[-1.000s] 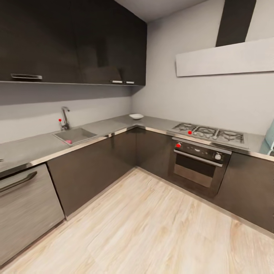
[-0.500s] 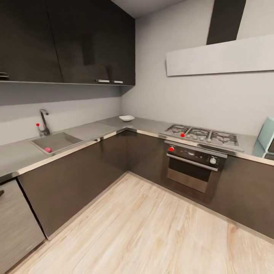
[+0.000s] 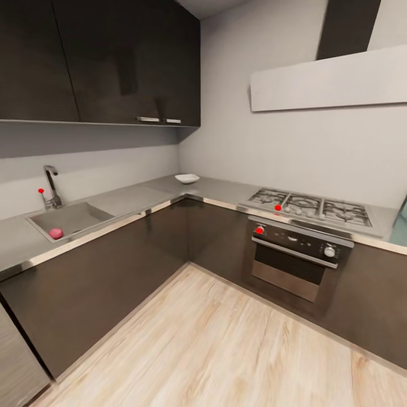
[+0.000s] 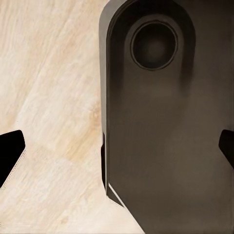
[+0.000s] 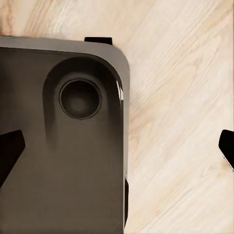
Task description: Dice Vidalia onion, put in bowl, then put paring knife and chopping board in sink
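A small pink onion (image 3: 55, 233) lies in the sink (image 3: 85, 215) on the grey worktop (image 3: 135, 198), likely firm, light and prone to roll, best pinched across its middle; both tools hang open over the floor.

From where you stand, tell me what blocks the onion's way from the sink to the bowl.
Nothing visible does. The onion lies in the sink; the bare countertop runs from there to the bowl at the corner.
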`<state>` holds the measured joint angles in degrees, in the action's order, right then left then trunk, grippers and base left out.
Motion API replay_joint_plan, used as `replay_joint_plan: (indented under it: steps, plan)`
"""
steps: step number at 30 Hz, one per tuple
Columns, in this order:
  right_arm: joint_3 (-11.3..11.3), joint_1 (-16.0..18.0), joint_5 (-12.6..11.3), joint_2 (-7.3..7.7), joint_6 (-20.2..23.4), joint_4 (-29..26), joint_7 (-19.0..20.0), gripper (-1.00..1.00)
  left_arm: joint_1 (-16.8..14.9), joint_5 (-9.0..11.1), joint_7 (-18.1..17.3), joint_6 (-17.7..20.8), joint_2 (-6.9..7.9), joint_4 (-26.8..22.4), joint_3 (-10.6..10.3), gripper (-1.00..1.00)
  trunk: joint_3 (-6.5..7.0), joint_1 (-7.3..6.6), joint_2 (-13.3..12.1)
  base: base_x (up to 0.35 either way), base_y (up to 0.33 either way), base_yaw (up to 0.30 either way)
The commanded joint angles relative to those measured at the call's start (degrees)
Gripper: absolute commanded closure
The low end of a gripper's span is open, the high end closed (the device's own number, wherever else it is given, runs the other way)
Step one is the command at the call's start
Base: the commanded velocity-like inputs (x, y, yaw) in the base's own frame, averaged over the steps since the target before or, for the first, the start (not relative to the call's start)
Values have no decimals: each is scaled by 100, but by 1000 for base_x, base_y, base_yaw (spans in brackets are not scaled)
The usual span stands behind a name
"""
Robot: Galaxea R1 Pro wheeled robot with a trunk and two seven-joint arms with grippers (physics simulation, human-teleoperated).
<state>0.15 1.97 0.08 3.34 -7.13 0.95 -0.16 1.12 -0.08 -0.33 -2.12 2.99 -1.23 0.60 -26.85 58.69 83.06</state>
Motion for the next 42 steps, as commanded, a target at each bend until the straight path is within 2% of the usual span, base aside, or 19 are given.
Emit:
replay_joint_plan:
  steps: [1,42]
  plan:
    - [2,5,1,0,-25,10,-2,-100,4,-1,-5,-8,0,-9,6,-100,-5,4,2,343,0,0]
    - [11,5,1,0,-25,10,-1,-100,5,-1,-4,-8,0,-9,1,-100,-5,4,2,343,0,0]
